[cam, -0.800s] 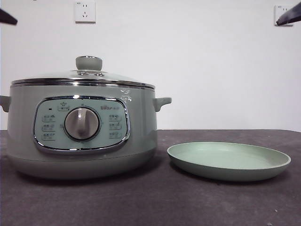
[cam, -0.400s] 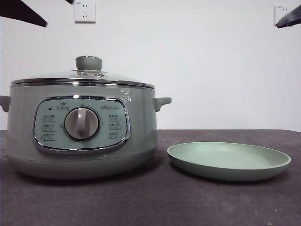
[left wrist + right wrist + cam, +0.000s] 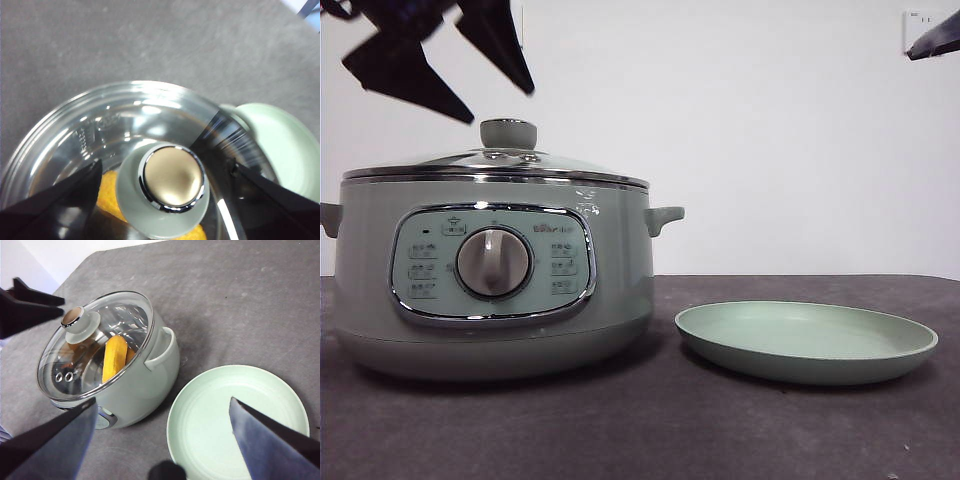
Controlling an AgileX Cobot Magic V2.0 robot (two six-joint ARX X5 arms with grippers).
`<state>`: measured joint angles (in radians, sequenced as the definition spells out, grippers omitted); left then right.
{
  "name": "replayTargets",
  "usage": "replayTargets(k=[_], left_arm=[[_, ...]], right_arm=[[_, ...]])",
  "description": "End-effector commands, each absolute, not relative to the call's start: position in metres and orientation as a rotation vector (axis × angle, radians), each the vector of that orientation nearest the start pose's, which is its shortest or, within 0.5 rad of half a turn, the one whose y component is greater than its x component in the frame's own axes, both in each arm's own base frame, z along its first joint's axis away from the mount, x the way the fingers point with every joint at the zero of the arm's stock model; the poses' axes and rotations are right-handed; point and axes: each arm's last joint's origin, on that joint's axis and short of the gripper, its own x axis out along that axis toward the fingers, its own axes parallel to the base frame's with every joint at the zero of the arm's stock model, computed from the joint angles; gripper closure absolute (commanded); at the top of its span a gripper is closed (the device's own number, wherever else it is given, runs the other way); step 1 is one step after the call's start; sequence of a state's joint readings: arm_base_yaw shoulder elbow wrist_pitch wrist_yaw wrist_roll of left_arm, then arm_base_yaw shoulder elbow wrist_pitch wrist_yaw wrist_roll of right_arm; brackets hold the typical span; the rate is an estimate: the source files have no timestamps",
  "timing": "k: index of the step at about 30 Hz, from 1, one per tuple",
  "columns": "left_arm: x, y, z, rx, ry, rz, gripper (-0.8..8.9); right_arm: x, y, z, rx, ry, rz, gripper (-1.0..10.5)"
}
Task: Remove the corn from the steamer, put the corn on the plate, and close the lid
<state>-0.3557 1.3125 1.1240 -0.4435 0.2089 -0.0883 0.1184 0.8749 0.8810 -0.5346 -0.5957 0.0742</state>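
Observation:
The steamer stands on the left of the table with its glass lid on. My left gripper hangs open just above the lid's knob, one jaw on each side and neither touching it. The corn lies inside the steamer and shows yellow through the glass. To the right of the steamer sits the plate, with nothing on it. My right gripper is open and holds nothing, high over the table on the right. In the front view it is only a black tip.
The dark grey tabletop runs along the front and to the right of the plate. A white wall with sockets stands behind. The steamer's side handle points toward the plate.
My left gripper has come down from the top left corner to just above the lid's knob. The right arm, steamer, lid and plate have not moved.

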Motion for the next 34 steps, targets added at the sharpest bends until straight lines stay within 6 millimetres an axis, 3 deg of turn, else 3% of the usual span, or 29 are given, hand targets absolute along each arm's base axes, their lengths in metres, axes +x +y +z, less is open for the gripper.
replayTargets(k=[1, 10, 11, 14, 22, 28, 34], left_arm=[[0.266, -0.11, 0.307, 0.016, 0.676, -0.524, 4.05], [0.275, -0.117, 0.291, 0.057, 0.729, -0.528, 4.11], [0.275, -0.117, 0.291, 0.058, 0.729, -0.529, 4.58], [0.275, -0.117, 0.291, 0.091, 0.719, -0.542, 8.18], [0.271, -0.116, 0.304, 0.093, 0.643, -0.552, 8.22], [0.228, -0.096, 0.357, 0.081, 0.424, -0.496, 8.22], [0.149, -0.059, 0.405, 0.069, 0.202, -0.337, 8.22]], right_arm=[[0.172, 0.037, 0.322, 0.201, 0.548, 0.674, 5.1], [0.172, 0.037, 0.322, 0.21, 0.553, 0.671, 5.1], [0.172, 0.037, 0.322, 0.21, 0.553, 0.671, 5.1], [0.172, 0.037, 0.322, 0.21, 0.553, 0.671, 5.1], [0.172, 0.038, 0.322, 0.219, 0.559, 0.651, 5.1], [0.184, 0.062, 0.318, 0.221, 0.611, 0.752, 5.1], [0.219, 0.123, 0.327, 0.127, 0.712, 0.877, 5.1]])
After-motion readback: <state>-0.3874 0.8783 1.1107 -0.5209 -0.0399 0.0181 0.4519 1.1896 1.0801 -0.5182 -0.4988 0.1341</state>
